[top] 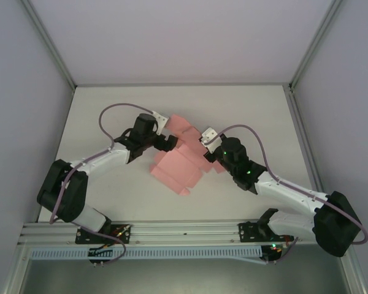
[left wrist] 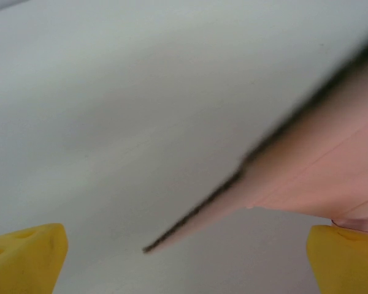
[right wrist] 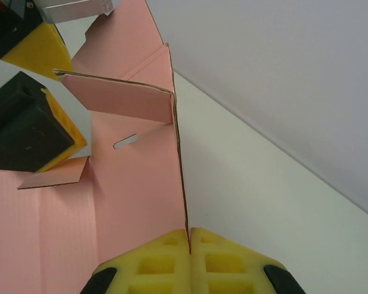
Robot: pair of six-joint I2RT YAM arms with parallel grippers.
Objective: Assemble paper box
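Note:
The pink paper box (top: 178,168) lies partly folded on the white table (top: 110,104) between both arms. My right gripper (top: 207,160) is shut on the edge of an upright pink side panel (right wrist: 135,190), its yellow pads (right wrist: 159,263) pressed together on the card. My left gripper (top: 167,142) is open at the box's far left side. Its yellow pads (left wrist: 30,257) stand wide apart, and a raised pink flap (left wrist: 319,165) reaches in between them from the right without touching. The right wrist view shows the left gripper's fingers (right wrist: 30,131) on either side of a short folded flap (right wrist: 119,98).
Grey walls (top: 24,73) and metal frame posts close in the table on the left, right and back. An aluminium rail (top: 184,229) carrying the arm bases runs along the near edge. Bare table lies behind and to both sides of the box.

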